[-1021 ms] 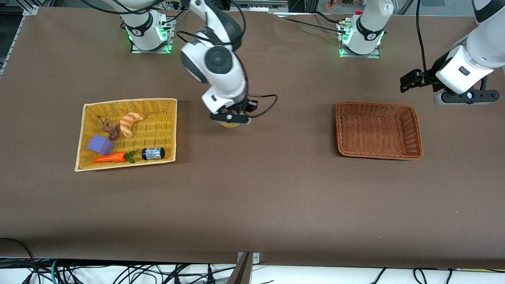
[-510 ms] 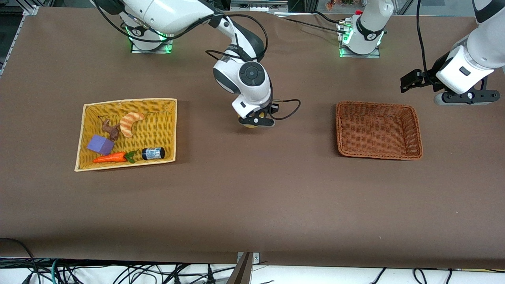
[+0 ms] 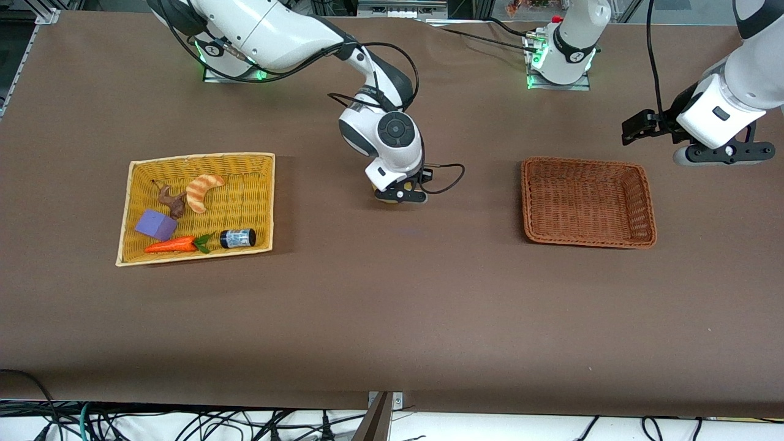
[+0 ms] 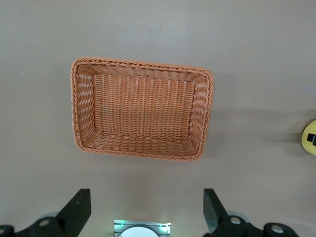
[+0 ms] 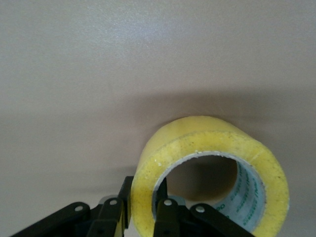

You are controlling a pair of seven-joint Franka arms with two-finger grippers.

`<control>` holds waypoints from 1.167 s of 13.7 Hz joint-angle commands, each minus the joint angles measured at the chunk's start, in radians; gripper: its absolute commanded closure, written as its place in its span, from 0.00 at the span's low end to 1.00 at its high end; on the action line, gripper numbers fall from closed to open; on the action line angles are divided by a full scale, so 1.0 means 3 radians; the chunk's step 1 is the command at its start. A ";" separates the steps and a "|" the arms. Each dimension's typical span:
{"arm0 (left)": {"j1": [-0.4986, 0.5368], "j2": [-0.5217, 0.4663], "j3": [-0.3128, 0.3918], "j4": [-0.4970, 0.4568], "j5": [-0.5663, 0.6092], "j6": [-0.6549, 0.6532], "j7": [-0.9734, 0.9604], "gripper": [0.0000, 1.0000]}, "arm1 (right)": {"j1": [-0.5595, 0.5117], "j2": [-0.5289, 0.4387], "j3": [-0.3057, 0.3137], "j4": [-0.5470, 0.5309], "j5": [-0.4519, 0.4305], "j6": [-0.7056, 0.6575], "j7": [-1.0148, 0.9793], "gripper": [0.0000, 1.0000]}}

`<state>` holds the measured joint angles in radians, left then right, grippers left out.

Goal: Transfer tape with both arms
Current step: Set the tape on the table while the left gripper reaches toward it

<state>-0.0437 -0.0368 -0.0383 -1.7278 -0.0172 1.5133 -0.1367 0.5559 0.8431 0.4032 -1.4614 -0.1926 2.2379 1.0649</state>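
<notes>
The tape (image 5: 197,133), a yellowish roll with a grey core, is gripped through its wall by my right gripper (image 5: 144,195), one finger inside the ring and one outside. In the front view the right gripper (image 3: 401,196) holds it low over the middle of the table, between the two baskets, and only a yellow sliver of the tape (image 3: 386,198) shows under the hand. The tape also shows at the edge of the left wrist view (image 4: 311,139). My left gripper (image 3: 637,125) waits open and empty (image 4: 146,210) in the air beside the brown basket, at the left arm's end.
An empty brown wicker basket (image 3: 588,162) sits toward the left arm's end and also shows in the left wrist view (image 4: 143,64). A yellow wicker basket (image 3: 199,160) toward the right arm's end holds a croissant toy (image 3: 202,190), a carrot (image 3: 170,245), a purple block (image 3: 156,225) and a small jar (image 3: 237,237).
My right arm has carried the tape from beside the yellow basket toward the middle of the table, and much lower. The left arm has barely moved.
</notes>
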 commanded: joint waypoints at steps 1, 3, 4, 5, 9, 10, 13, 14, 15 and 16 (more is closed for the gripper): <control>0.0064 0.0030 -0.0031 0.0012 -0.0045 0.0002 0.0036 0.00 | 0.0049 0.0002 -0.0055 0.0137 -0.0069 -0.0050 0.0035 0.66; 0.0064 0.0036 -0.0031 -0.0064 -0.0065 0.0109 0.0031 0.00 | 0.0029 -0.0166 -0.0055 0.0131 -0.0084 -0.0081 0.0024 0.21; 0.0064 0.0056 -0.0041 -0.0125 -0.0075 0.0196 0.0026 0.00 | 0.0029 -0.0273 -0.0060 0.0137 -0.0089 -0.0187 0.0009 0.00; 0.0064 0.0066 -0.0081 -0.0202 -0.0141 0.0283 -0.0009 0.00 | 0.0019 -0.0390 -0.0060 0.0137 -0.0084 -0.0290 -0.0011 0.00; 0.0064 0.0148 -0.0525 -0.0346 -0.0208 0.0575 -0.0631 0.00 | -0.0272 -0.0917 -0.0065 0.0131 -0.0079 -0.0867 -0.0500 0.00; 0.0064 0.0214 -0.0663 -0.0346 -0.0208 0.0656 -0.0826 0.00 | -0.0374 -0.1040 -0.0076 0.0131 -0.0074 -0.1086 -0.0710 0.00; 0.0059 0.0413 -0.1047 -0.0504 -0.0208 0.1121 -0.1271 0.00 | -0.0518 -0.1449 -0.0488 0.0137 -0.0028 -0.1751 -0.1583 0.00; 0.0033 0.0520 -0.1190 -0.0545 -0.0208 0.1320 -0.1465 0.00 | -0.0518 -0.1561 -0.0723 0.0137 -0.0002 -0.1844 -0.1885 0.00; 0.0003 0.0653 -0.1338 -0.0596 -0.0208 0.1585 -0.1715 0.00 | -0.0518 -0.1644 -0.0948 0.0142 0.0059 -0.1860 -0.2121 0.00; -0.0043 0.0781 -0.1436 -0.0627 -0.0208 0.1826 -0.1940 0.00 | -0.0518 -0.1730 -0.1153 0.0137 0.0181 -0.1896 -0.2326 0.00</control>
<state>-0.0423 0.1304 -0.4175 -1.9013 -0.0658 1.9555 -0.6135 0.3940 0.3860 0.1513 -1.3936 -0.1884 1.6937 0.4807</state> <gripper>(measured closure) 0.000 0.000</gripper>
